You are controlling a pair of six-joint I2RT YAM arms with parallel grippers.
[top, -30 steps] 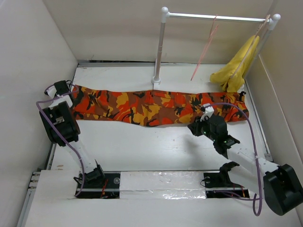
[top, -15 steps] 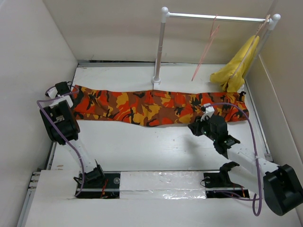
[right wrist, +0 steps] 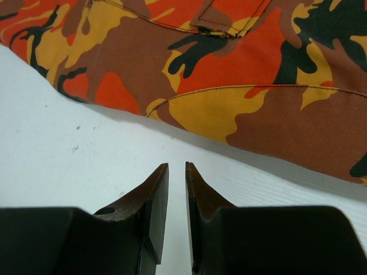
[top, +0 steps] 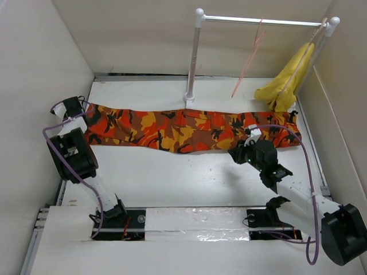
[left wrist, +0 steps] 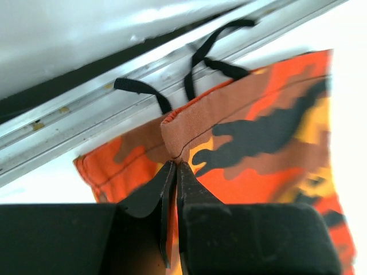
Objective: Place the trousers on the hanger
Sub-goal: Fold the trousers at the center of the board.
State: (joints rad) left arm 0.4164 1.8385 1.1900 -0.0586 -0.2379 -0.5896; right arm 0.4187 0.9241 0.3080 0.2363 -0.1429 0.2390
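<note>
One pair of trousers, flat, long axis crosswise before the white rail stand, hanger on it. Left gripper pinches the left end hem. Right gripper, nearly closed, empty, sits just short of the near edge.

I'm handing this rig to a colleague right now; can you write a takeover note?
Left hand: shut on the trousers at their left end hem.
Right hand: nearly closed, holding nothing, over bare table just short of the trousers' near edge.
Trousers lie flat, stretched across the table.
The hanger hangs bare on the white rail.
Done: left grasp only.
Left: right grasp, lift, drape over hanger.
</note>
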